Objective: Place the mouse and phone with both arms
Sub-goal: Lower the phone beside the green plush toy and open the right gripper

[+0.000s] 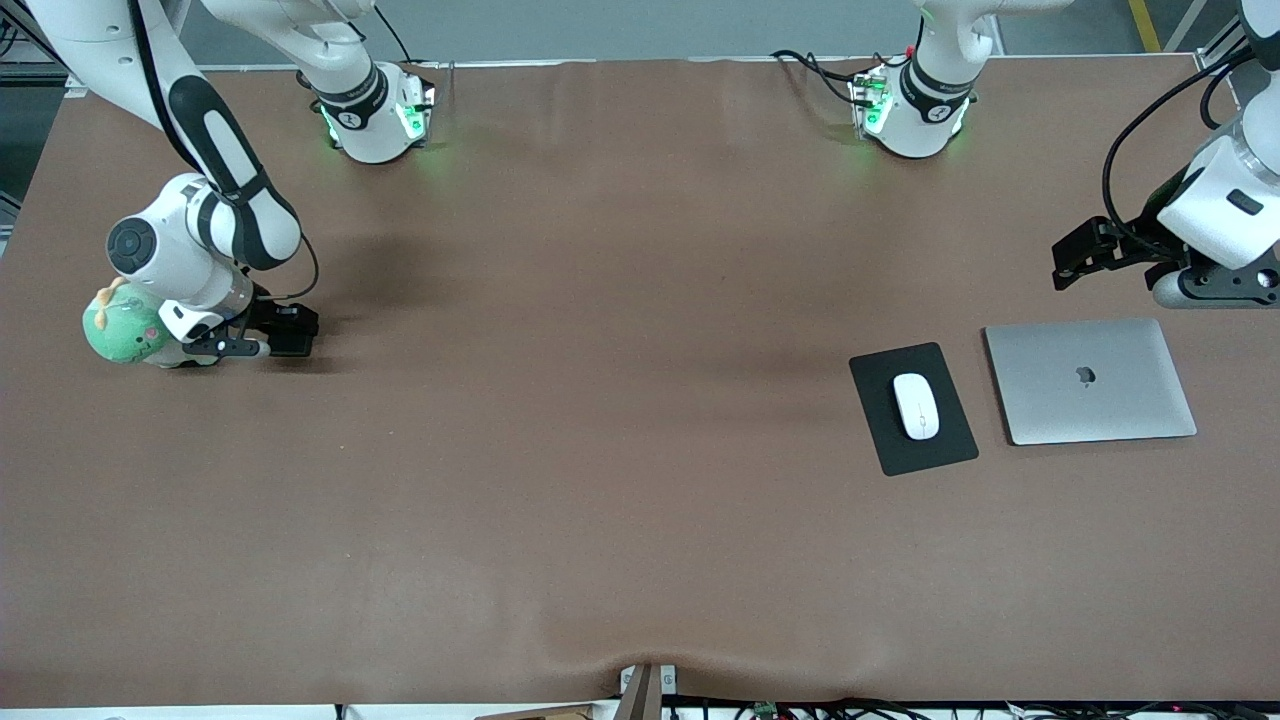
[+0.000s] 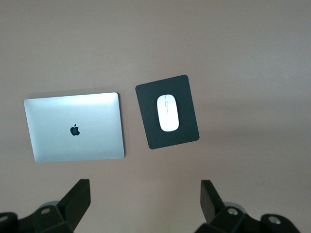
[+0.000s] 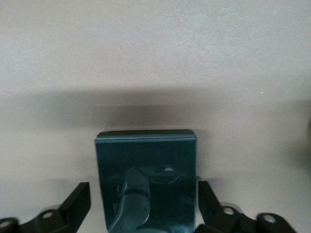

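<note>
A wide brown surface (image 1: 600,450) carries everything, with two white arms reaching in from bases along one edge. Toward the left arm's end lies a closed silver laptop (image 1: 1090,380), and just beside it, toward the middle, a black pad (image 1: 885,420) with the white mouse (image 1: 916,405) resting on it; going by that, the mouse's share of the task looks done. The left pincer (image 1: 1085,255) hangs above the surface near the laptop with its fingers (image 2: 77,199) spread wide and nothing between them; this arm appears to be waiting. At the right arm's end, a green plush toy (image 1: 125,330) sits on the surface, touching or just beside the right arm's wrist. The right pincer (image 1: 285,330) is down low beside the toy. In the right wrist view the black phone (image 3: 146,179) lies flat between its spread fingers (image 3: 77,204), which stand a little apart from the phone's edges, so the pincer does not seem to grip it. Whether the phone has just been set down or awaits pickup cannot be told; if the latter, its placement remains.
</note>
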Robot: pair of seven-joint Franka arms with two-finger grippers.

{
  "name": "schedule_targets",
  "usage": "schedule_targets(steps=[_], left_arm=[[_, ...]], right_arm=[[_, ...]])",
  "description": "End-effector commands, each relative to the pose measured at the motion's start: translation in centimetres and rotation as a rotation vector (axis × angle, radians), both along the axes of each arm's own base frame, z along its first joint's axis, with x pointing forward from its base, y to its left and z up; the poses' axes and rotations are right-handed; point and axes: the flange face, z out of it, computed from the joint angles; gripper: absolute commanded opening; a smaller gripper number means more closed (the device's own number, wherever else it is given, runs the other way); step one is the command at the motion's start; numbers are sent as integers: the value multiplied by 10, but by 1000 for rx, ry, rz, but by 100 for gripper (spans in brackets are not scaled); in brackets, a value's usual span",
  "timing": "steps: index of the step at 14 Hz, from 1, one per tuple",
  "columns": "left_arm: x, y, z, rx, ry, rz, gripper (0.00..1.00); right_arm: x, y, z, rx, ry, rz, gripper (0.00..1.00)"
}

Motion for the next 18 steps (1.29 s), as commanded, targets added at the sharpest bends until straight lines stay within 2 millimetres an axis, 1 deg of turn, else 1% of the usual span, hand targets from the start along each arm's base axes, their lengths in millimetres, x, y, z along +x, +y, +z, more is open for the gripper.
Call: schedule_targets(steps=[1, 3, 4, 6, 7, 8, 9, 11, 12, 14, 15, 16, 17, 18], left_arm=[[-6, 1, 7, -5, -3, 10, 100], [-6, 1, 7, -5, -1, 15, 100], [-6, 1, 7, -5, -1, 18, 100], [-6, 1, 7, -5, -1, 18, 100], [-6, 1, 8, -5, -3, 18, 100], [-6, 0, 8, -5, -3, 16, 100], [-6, 0, 8, -4, -3, 16, 100], [-6, 0, 8, -5, -3, 16, 100], [-6, 0, 8, -5, -3, 18, 100], [-6, 0, 8, -4, -3, 16, 100], [-6, 0, 8, -5, -3, 15, 100], [-6, 0, 8, -5, -3, 13, 100], [-6, 0, 8, -5, -3, 13, 100], [-6, 0, 8, -5, -1, 12, 100]], right_arm=[[23, 1, 24, 49, 55, 19, 100], [41, 2, 43, 73, 88, 35, 100], [49, 3, 57, 85, 94, 40, 100], [76, 1, 95, 82, 135, 84, 100], [90, 1, 119, 77, 163, 106, 100], [102, 1, 141, 79, 181, 119, 100], [110, 3, 158, 79, 194, 134, 100], [112, 5, 179, 83, 180, 147, 100], [113, 7, 194, 83, 159, 155, 100], [120, 16, 221, 97, 185, 180, 100], [123, 16, 235, 101, 190, 188, 100], [128, 19, 255, 101, 189, 197, 100], [133, 28, 277, 95, 199, 213, 100], [137, 36, 306, 63, 221, 237, 100]])
